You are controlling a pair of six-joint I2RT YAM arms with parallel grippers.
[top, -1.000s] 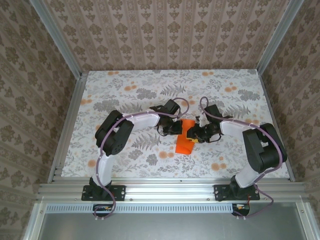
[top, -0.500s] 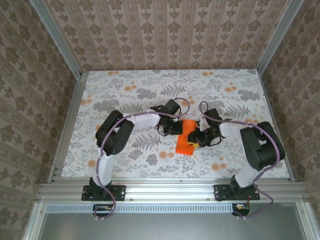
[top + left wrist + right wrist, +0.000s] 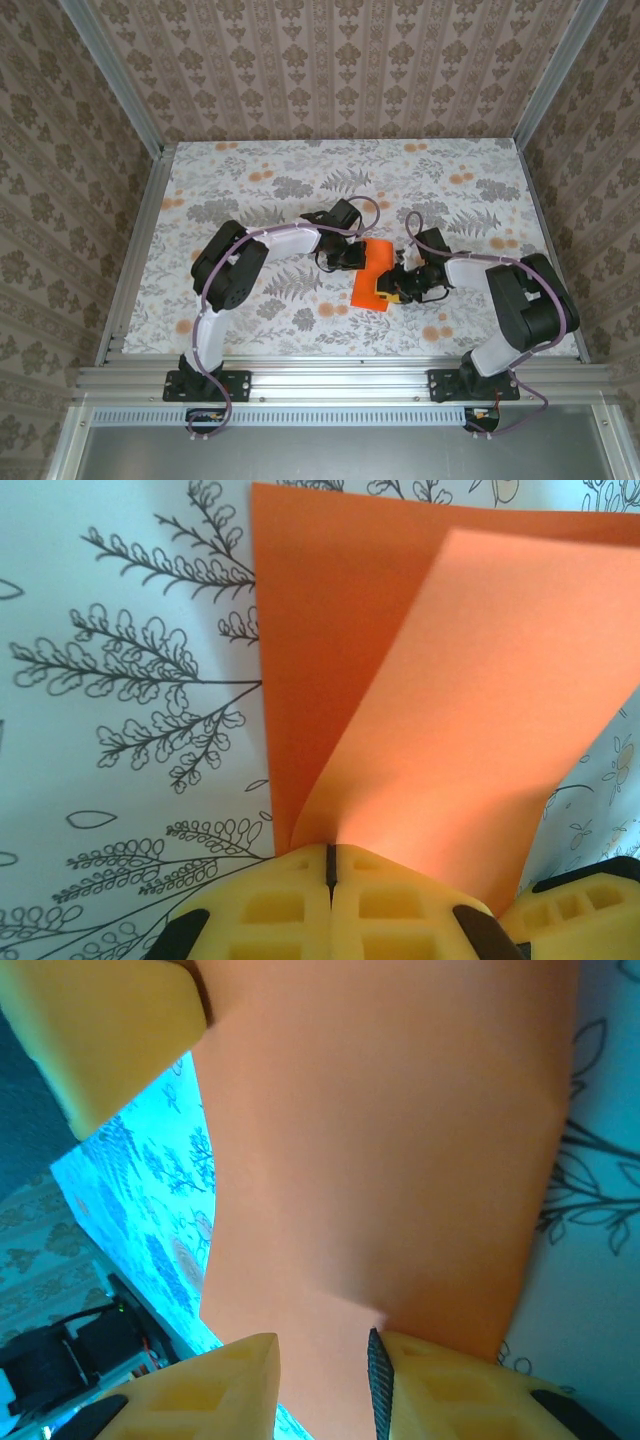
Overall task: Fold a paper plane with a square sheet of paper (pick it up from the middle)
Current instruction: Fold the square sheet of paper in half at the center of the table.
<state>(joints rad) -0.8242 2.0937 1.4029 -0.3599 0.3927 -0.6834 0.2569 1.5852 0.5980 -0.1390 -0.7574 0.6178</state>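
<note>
The square sheet of paper (image 3: 470,710) is pinched in the closed left claw (image 3: 328,875), a flap lifted just ahead of it. The right claw (image 3: 322,1380) is held narrowly parted at the sheet's edge (grip unconfirmed). A skewed crease is risked if either claw is pulled sideways.
</note>
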